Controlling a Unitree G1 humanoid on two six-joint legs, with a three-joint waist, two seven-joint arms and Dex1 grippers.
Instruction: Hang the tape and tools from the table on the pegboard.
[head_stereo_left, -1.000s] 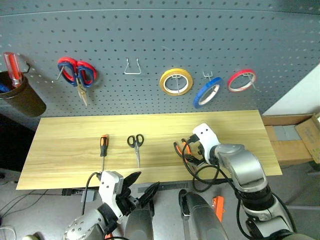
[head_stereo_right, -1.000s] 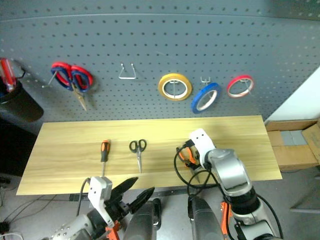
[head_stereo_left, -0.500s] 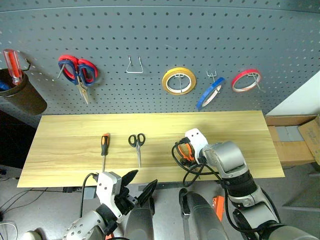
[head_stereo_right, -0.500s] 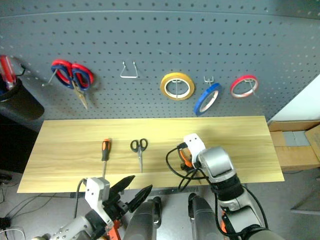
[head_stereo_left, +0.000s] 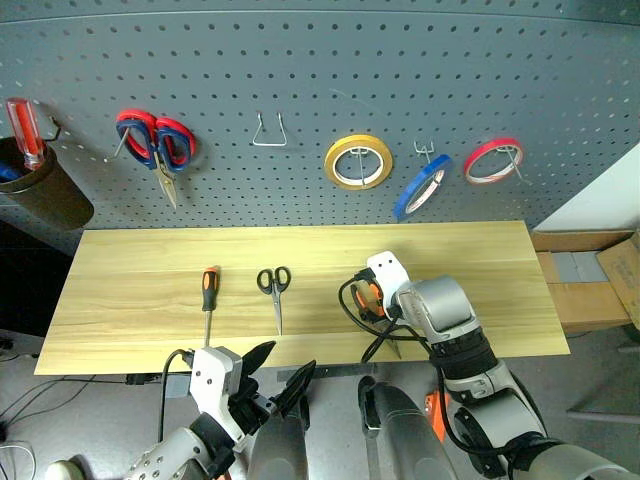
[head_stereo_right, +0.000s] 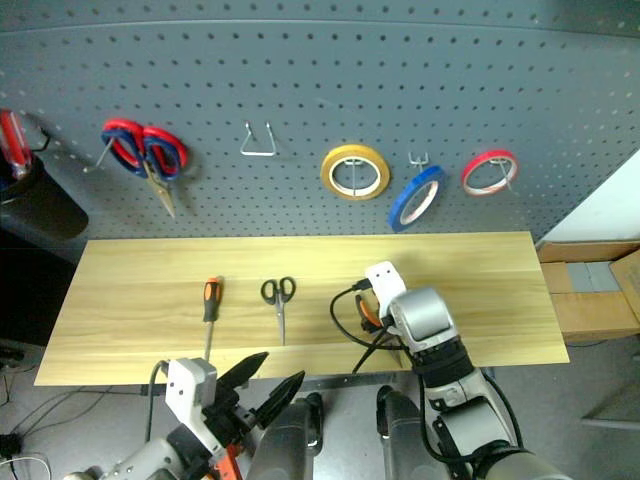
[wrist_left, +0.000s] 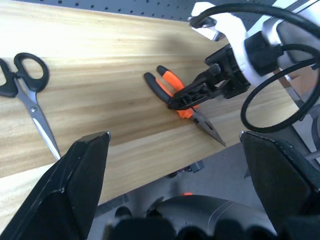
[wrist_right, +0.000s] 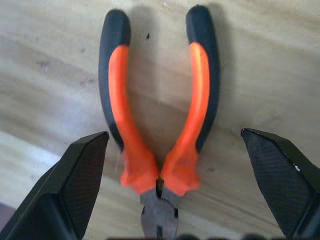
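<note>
Orange-and-black long-nose pliers (wrist_right: 157, 125) lie on the light wood table (head_stereo_left: 150, 260), handles pointing toward the pegboard (head_stereo_left: 320, 70). My right gripper (wrist_right: 173, 133) hangs just above them, open, one finger on each side of the handles and not touching; it also shows as black fingers (wrist_left: 195, 95) over the pliers (wrist_left: 172, 87). The black scissors (head_stereo_left: 272, 285) and the orange-and-black screwdriver (head_stereo_left: 208, 292) lie further left. The blue tape (head_stereo_left: 420, 186) hangs on a pegboard hook. My left gripper (head_stereo_left: 280, 365) stands open and empty before the table's front edge.
On the pegboard hang a yellow roll (head_stereo_left: 356, 161), a red roll (head_stereo_left: 492, 160), red-and-blue scissors (head_stereo_left: 153, 142) and a bare wire hook (head_stereo_left: 268, 132). A dark cup (head_stereo_left: 45, 195) at the far left holds a red-handled screwdriver (head_stereo_left: 25, 135). Cardboard boxes (head_stereo_left: 590, 270) sit beyond the table's right end.
My right gripper has sunk and shifted left, coming down over the pliers. The blue tape has swung on its hook. The left gripper has kept still.
</note>
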